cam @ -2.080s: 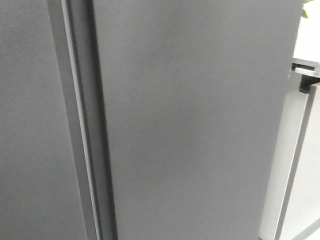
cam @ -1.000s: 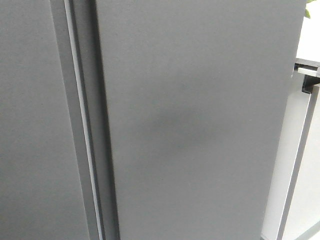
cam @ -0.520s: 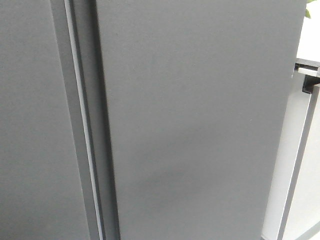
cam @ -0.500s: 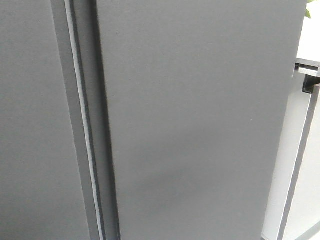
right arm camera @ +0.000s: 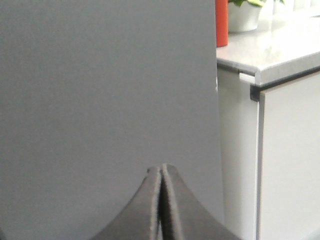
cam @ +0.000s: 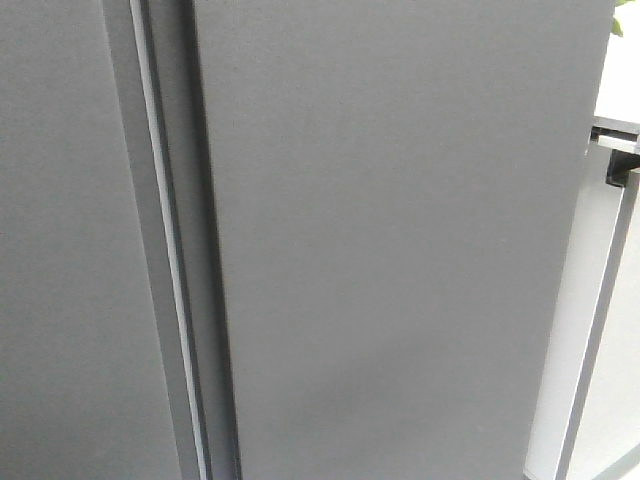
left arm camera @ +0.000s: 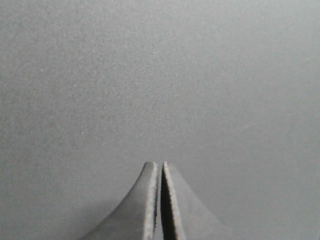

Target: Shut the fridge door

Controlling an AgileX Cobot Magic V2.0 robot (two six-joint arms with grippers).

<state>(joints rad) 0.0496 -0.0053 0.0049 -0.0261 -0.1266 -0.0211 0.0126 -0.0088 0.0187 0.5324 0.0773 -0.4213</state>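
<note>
Dark-grey panels filled the front view; the fridge door (cam: 400, 240) stood beside a pale cabinet (cam: 600, 330). Left gripper (left arm camera: 159, 172) and right gripper (right arm camera: 161, 175) were clenched, holding nothing.

Two dark-grey panels: fridge door (cam: 400, 240), neighbouring panel (cam: 70, 250); one cabinet door (cam: 610, 370); one red container (right arm camera: 221, 20).

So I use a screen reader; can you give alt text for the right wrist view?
The shut right gripper points at the matte dark-grey fridge door. Beside the door stands a light-grey cabinet with a pale countertop holding a red object.
</note>
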